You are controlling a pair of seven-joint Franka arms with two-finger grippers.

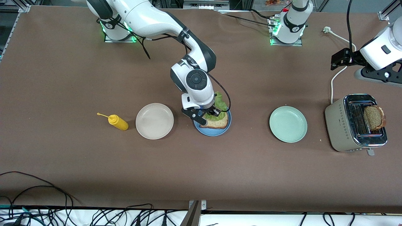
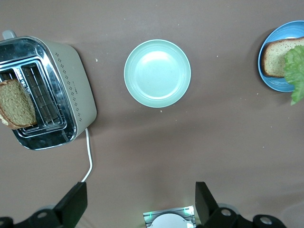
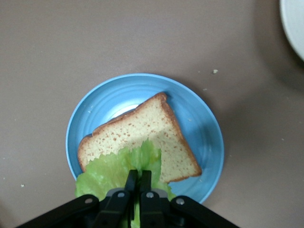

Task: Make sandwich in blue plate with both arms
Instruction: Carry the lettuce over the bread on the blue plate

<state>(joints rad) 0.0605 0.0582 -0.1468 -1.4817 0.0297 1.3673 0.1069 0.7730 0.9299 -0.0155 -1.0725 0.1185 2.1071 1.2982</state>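
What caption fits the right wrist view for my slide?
Right gripper, shut on the lettuce leaf, holds it over the bread slice in the blue plate.

Green lettuce [image 3: 124, 168] over white bread [image 3: 142, 137] on a blue plate [image 3: 202, 123], beside cream [image 1: 154, 121] and mint plates [image 1: 288, 124].

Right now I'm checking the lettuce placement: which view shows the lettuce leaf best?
The right wrist view: the lettuce leaf is close up, pinched in the shut right gripper over the bread slice on the blue plate. The front view has the arm covering part of it; the left wrist view catches only its edge.
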